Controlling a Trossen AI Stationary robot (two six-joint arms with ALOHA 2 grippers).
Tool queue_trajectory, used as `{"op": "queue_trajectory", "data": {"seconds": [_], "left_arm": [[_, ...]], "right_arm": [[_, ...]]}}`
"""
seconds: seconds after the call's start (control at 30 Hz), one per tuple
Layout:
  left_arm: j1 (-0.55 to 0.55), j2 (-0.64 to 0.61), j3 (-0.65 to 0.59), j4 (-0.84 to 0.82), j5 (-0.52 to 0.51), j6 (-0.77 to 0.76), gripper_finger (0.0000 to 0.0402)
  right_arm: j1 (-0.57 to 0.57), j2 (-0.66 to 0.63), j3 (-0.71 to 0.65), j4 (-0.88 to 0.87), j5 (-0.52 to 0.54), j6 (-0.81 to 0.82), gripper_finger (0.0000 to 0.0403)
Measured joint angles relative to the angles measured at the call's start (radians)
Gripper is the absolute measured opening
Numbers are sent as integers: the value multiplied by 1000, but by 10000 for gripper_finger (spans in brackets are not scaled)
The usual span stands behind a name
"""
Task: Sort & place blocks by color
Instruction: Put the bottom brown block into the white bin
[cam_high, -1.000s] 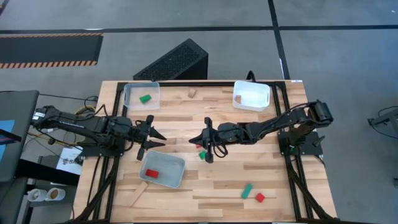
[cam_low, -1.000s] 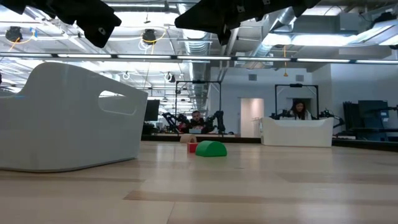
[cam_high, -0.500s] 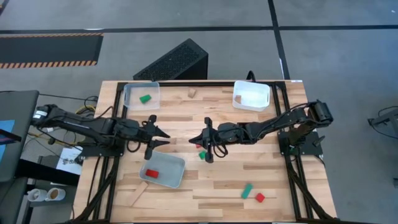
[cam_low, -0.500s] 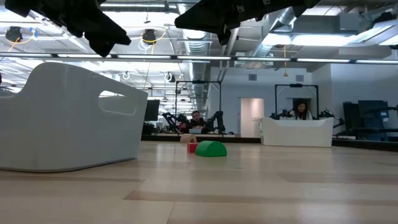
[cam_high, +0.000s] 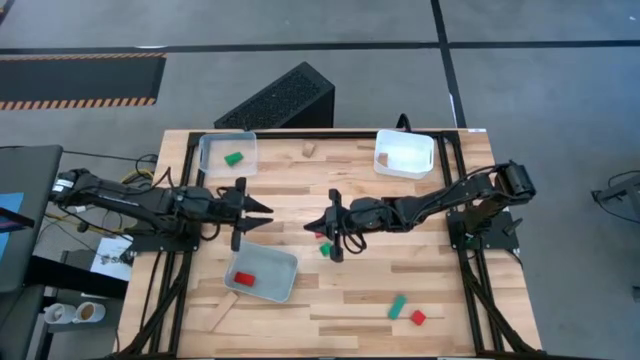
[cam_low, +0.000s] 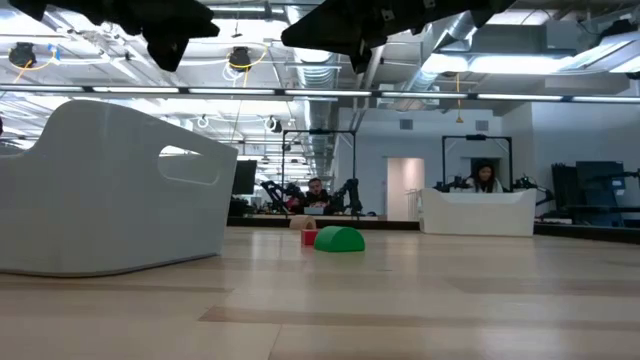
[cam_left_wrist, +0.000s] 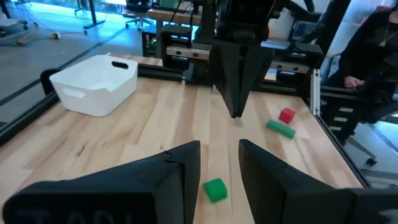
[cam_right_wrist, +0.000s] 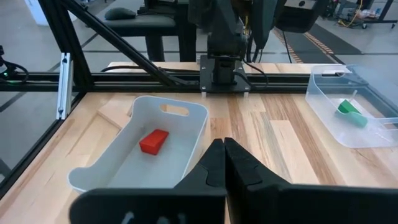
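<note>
Left gripper (cam_high: 252, 213) fingers apart above bare tabletop beyond the white tray (cam_high: 284, 266) rim, right gripper (cam_high: 331, 226) fingers pressed together beside green block (cam_high: 325, 250), red block (cam_high: 245, 279) inside tray, open wood between arms

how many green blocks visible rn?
3. One in the clear tray at the far left: green block. One mid-table beside the right pincer: green block. One near the front right, next to a red block: green block. Others may be hidden under the arms.
</note>
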Motion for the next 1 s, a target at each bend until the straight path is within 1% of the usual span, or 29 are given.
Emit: {"op": "queue_trajectory", "data": {"seconds": [0.13,0.33,0.5,0.57,0.7,0.9,1.0], "left_arm": [[0,-7,0,-13,5,-7,96],[0,-7,0,-17,29,-87,95],[0,-7,0,-18,31,-89,95],[0,-8,0,-30,46,-73,95],[0,-8,0,-54,148,-56,95],[0,-22,1,-109,353,-77,95],[-1,-27,2,-128,376,-78,95]], "right_arm": [[0,0,0,-3,-2,0,8],[0,0,-1,-31,-2,15,8],[0,0,-1,-31,-3,29,8],[0,0,-1,-31,-3,29,8],[0,0,-1,-31,-3,29,8],[-1,0,-1,-30,-3,26,8],[-6,0,-1,-27,-3,26,8]]}}
